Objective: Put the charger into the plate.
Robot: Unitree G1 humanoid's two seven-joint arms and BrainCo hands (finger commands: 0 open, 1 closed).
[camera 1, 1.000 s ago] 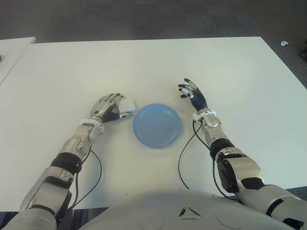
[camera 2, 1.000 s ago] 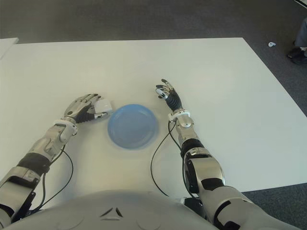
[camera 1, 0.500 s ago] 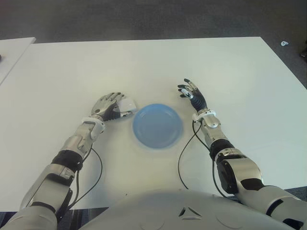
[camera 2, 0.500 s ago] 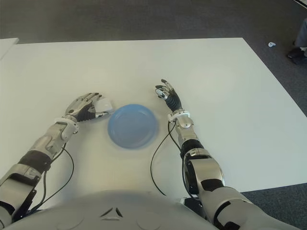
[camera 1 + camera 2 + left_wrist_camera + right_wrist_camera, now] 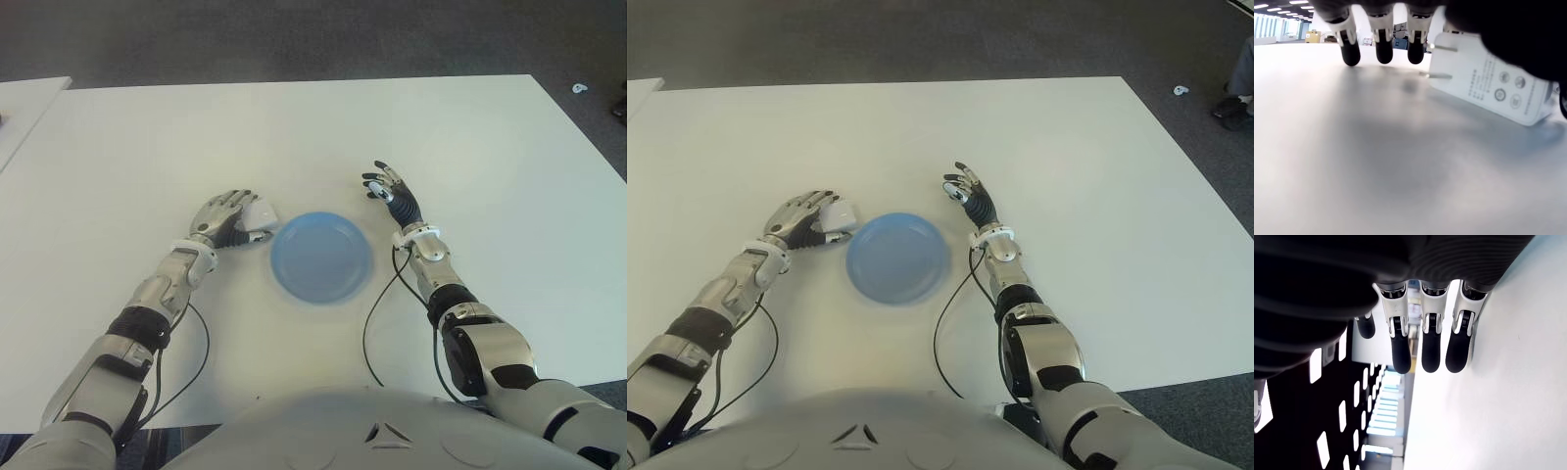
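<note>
The left hand (image 5: 227, 215) sits on the white table (image 5: 294, 137), just to the left of the blue plate (image 5: 321, 257). Its fingers (image 5: 1383, 46) are spread open beside the white charger (image 5: 261, 212), which lies at the hand's right edge – between the hand and the plate's rim. In the left wrist view the charger (image 5: 1488, 83) rests flat on the table surface with its two metal prongs pointing toward the fingertips; printed markings show on its side face. The fingertips touch or nearly touch the table beyond the prongs. The thumb side is hidden by the dark mass of the palm, so whether the hand fully clamps the charger cannot be confirmed; it lies between the thumb and the fingers, open to view from above.

The charger is outside the plate, near its left rim. The plate holds nothing.

The right hand (image 5: 392, 194) shows to the upper right of the plate, clear of the rim. Its fingers (image 5: 1430, 347) are extended and relaxed – grasping nothing. A black cable (image 5: 372, 323) runs from each forearm back toward the robot's torso.
</note>
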